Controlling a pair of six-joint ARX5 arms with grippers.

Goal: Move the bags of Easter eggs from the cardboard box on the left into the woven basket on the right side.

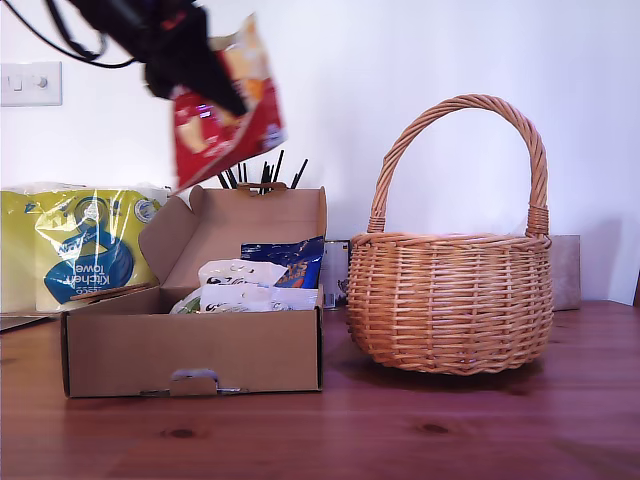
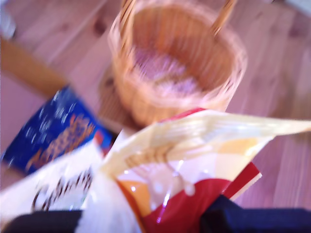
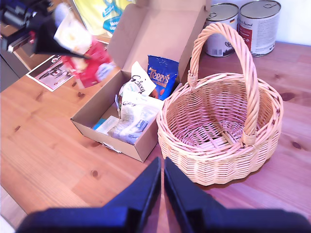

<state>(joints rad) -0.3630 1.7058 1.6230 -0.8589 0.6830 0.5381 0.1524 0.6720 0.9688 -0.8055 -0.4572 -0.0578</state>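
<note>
My first gripper (image 1: pixel 200 85) hangs high at the exterior view's left, above the cardboard box (image 1: pixel 190 350), shut on an orange-red and cream bag of Easter eggs (image 1: pixel 228 105). That bag (image 2: pixel 184 165) fills the first wrist view, blurred, with the woven basket (image 2: pixel 180 63) beyond it. In the box lie pale cream Galaxy bags (image 3: pixel 136 114) and a blue Terry's bag (image 3: pixel 162 77). The basket (image 1: pixel 450 300) stands at the exterior view's right of the box, with nothing visible inside it. My second gripper (image 3: pixel 162 179) is shut on nothing, above the table near the basket (image 3: pixel 223 160).
A yellow-and-blue kitchen towel pack (image 1: pixel 85 245) stands behind the box at the exterior view's left. Two tins (image 3: pixel 243 24) sit behind the basket. Black sticks (image 1: pixel 262 172) rise behind the box lid. A printed sheet (image 3: pixel 53 73) lies on the wooden table.
</note>
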